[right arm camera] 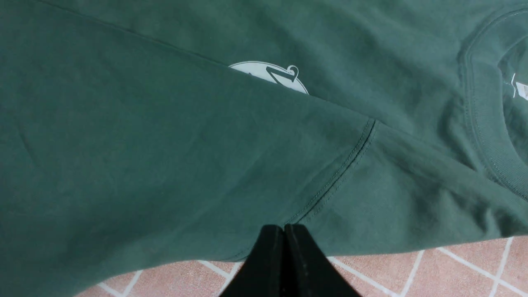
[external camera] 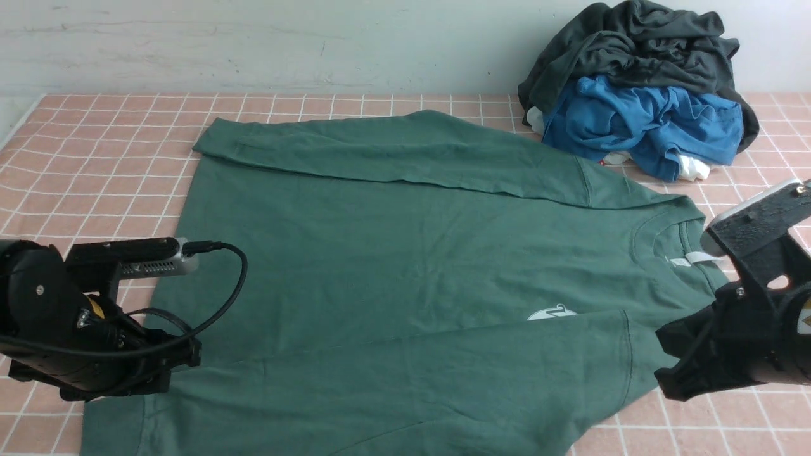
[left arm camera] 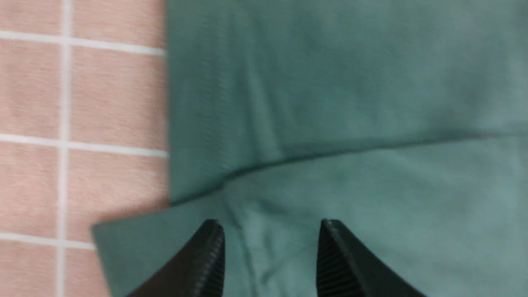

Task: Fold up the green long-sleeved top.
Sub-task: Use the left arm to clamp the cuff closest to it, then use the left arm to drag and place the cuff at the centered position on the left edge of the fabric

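The green long-sleeved top (external camera: 393,266) lies flat on the table with its collar to the right. Both sleeves are folded in across the body, and the near one half covers the white chest logo (external camera: 551,313). My left gripper (left arm camera: 270,231) is open just above the near sleeve's end at the garment's left edge. Rumpled green cloth (left arm camera: 330,103) lies loose between its fingers. My right gripper (right arm camera: 284,231) is shut and holds nothing. It hovers over the near shoulder seam (right arm camera: 342,169) at the top's edge. The white neck label (external camera: 694,258) shows inside the collar.
A heap of clothes sits at the back right: a dark charcoal-grey garment (external camera: 640,57) on top of a bright blue one (external camera: 640,120). The pink checked table cover (external camera: 101,145) runs back to a pale wall. My left arm (external camera: 76,329) and right arm (external camera: 741,342) flank the top.
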### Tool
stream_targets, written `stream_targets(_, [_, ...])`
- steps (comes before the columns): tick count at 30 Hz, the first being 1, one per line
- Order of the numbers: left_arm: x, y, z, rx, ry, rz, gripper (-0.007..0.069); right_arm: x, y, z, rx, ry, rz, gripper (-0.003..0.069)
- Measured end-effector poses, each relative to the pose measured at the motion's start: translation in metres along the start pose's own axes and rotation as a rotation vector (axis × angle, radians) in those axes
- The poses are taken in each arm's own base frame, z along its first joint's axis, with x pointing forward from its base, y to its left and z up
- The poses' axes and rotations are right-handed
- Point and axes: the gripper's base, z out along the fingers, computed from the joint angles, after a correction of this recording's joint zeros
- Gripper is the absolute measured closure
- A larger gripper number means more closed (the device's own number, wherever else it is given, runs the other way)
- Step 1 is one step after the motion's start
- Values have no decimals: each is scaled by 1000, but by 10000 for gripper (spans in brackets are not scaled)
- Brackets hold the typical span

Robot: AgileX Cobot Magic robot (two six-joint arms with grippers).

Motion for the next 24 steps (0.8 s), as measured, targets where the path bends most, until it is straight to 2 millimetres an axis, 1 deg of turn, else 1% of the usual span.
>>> stream_targets(4, [-1, 4, 17, -48, 25, -28, 339, 0, 0, 0, -1, 0, 2, 669])
stream_targets(5, [0, 4, 22, -54, 37, -34, 365, 0, 0, 0, -1, 0, 2, 669])
stream_targets(6, [0, 4, 23, -57, 41, -31, 388, 0, 0, 0, -1, 0, 2, 669])
stream_targets(7, [-1, 4, 24, -58, 39, -28, 395, 0, 0, 0, -1, -1, 2, 669])
stream_targets(8, [-1, 4, 23, -59, 37, -27, 424, 0, 0, 0, -1, -1, 2, 669])
stream_targets(9, [-2, 4, 21, -58, 27, -28, 506, 0, 0, 0, -1, -1, 2, 669])
stream_targets(10, [-2, 4, 21, -58, 26, -28, 517, 0, 0, 0, -1, -1, 2, 669])
stream_targets(11, [-4, 4, 14, -61, 13, -21, 576, 0, 0, 0, -1, -1, 2, 669])
stream_targets(12, [-6, 4, 8, -63, 6, -13, 595, 0, 0, 0, -1, -1, 2, 669])
stream_targets(13, [-6, 4, 7, -64, 4, -10, 598, 0, 0, 0, -1, -1, 2, 669])
stream_targets(14, [-13, 3, -8, -65, -24, 6, 609, 0, 0, 0, -1, -1, 2, 669])
stream_targets(15, [-15, 3, -13, -65, -35, 15, 609, 0, 0, 0, -1, -1, 1, 669])
stream_targets(19, [-35, 0, -48, -63, -110, 59, 613, 0, 0, 0, 0, -3, 1, 669])
stream_targets(22, [-53, -3, -61, -64, -177, 102, 615, -1, 0, 0, 1, -6, 1, 669])
stream_targets(23, [-54, -3, -62, -66, -182, 109, 615, -1, 0, 0, 1, -6, 1, 669])
stream_targets(24, [-68, -5, -64, -73, -221, 140, 615, -1, 0, 0, 1, -6, 1, 669])
